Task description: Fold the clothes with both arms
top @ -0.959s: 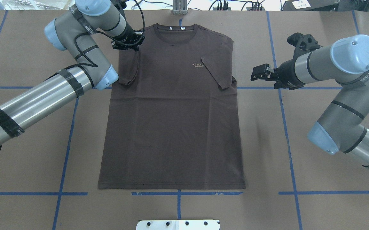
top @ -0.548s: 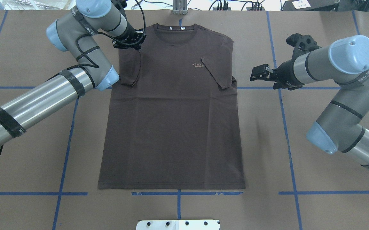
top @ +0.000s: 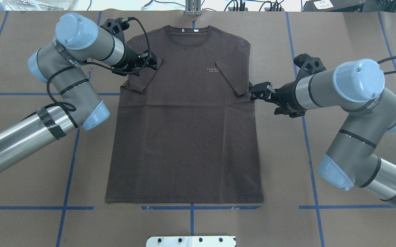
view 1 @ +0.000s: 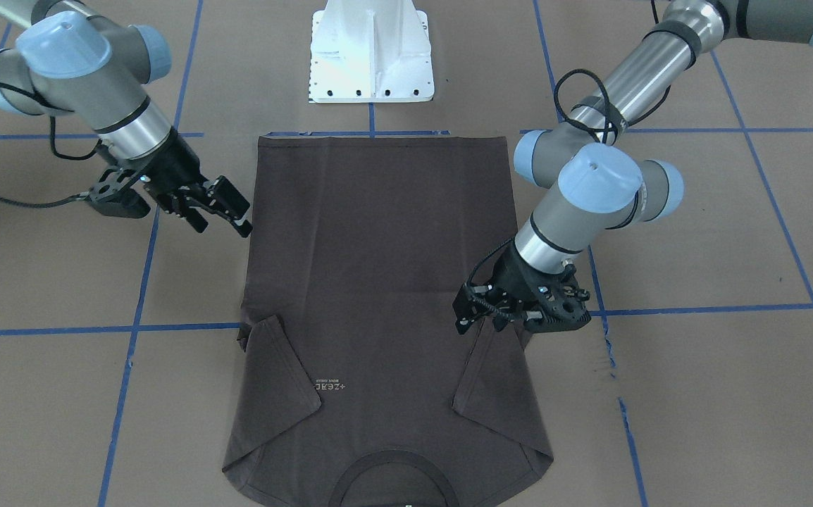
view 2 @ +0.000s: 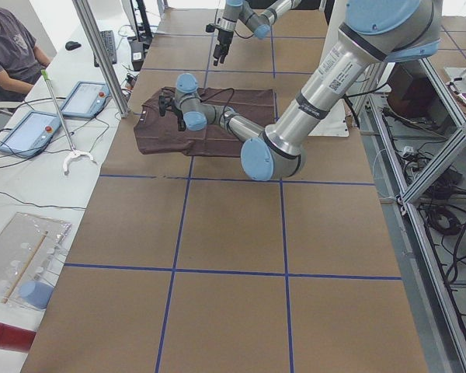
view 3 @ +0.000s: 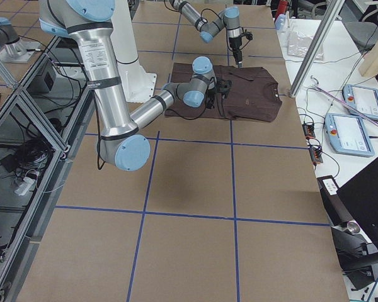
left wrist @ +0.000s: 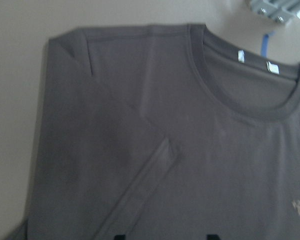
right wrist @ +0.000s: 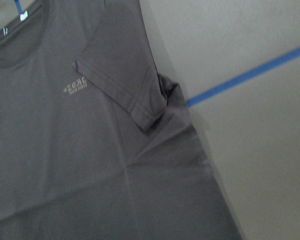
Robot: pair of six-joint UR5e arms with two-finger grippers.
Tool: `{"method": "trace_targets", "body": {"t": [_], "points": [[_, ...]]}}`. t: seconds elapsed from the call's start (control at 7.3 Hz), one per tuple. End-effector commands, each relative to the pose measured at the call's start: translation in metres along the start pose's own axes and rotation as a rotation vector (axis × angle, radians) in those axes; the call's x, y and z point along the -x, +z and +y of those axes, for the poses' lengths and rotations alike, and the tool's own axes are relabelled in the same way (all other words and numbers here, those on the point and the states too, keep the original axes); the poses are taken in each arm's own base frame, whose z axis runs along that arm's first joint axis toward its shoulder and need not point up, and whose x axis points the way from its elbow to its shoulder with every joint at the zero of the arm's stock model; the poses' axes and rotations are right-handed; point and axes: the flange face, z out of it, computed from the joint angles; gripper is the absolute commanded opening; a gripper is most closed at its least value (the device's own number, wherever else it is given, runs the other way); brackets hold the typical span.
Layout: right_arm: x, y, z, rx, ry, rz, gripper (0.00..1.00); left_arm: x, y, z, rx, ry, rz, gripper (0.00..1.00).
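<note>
The dark grey-brown T-shirt (top: 184, 137) lies flat, front up, collar (top: 188, 32) at the far edge, both short sleeves folded in over the chest. Pale lettering (top: 213, 70) sits beside the right sleeve. My left gripper (top: 148, 65) hovers open over the folded left sleeve (top: 144, 77); it is also in the front-facing view (view 1: 480, 317). The left wrist view shows the sleeve hem (left wrist: 150, 175) and the white neck tags (left wrist: 255, 61). My right gripper (top: 258, 92) is open and empty at the shirt's right edge, next to the folded right sleeve (top: 234, 77); the front-facing view shows it too (view 1: 227, 208).
The white base pedestal (view 1: 371, 56) stands just beyond the shirt's hem on the robot's side. Blue tape lines (top: 71, 147) cross the brown table. A metal bracket (top: 193, 8) sits past the collar. Tablets (view 3: 356, 119) lie off the table's far edge.
My left gripper moved from the left shoulder toward the shirt's middle, over the folded sleeve, whose edge now lies further in. My right gripper moved left to the shirt's right edge.
</note>
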Motion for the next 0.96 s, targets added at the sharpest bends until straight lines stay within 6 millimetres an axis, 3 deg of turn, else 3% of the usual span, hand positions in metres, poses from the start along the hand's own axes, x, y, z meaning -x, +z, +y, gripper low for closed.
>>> {"method": "trace_targets", "body": {"t": [0.0,0.27,0.41,0.82], "points": [[0.004,0.012,0.131,-0.092,0.047,0.082,1.00,0.028,-0.052,0.049,0.059,-0.013,0.045,0.69],[-0.031,0.013,0.174,-0.079,0.120,0.116,0.98,0.050,-0.082,0.070,0.050,-0.015,0.053,0.71],[-0.066,0.020,0.185,-0.084,0.147,0.174,0.92,0.050,-0.082,0.070,0.049,-0.036,0.052,0.74],[-0.088,0.028,0.217,-0.056,0.202,0.217,0.79,0.049,-0.080,0.072,0.052,-0.041,0.052,0.74]]}}
